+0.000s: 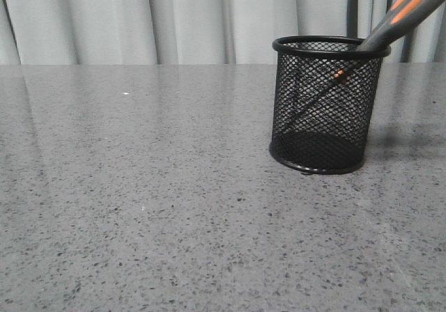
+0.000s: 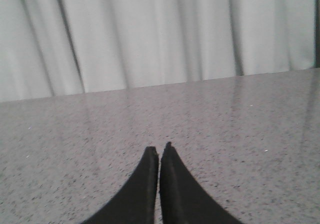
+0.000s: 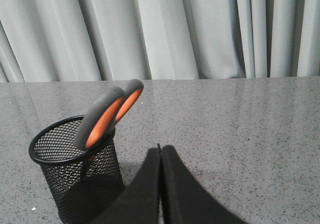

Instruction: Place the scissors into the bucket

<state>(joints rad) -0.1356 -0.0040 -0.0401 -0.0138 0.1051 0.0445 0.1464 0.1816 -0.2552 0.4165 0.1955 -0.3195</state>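
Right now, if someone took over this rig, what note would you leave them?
Left tool: shut, holding nothing, above bare table.
Right tool: shut, holding nothing, clear of the bucket.
Scissors: blades down inside the bucket, handles leaning out over the rim.
Done: scissors are in the bucket, which stands upright.
Left: nothing apparent; perhaps park both arms.

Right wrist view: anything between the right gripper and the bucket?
Nothing. In that view only bare grey tabletop separates the shut right gripper from the bucket, scissors standing inside it.
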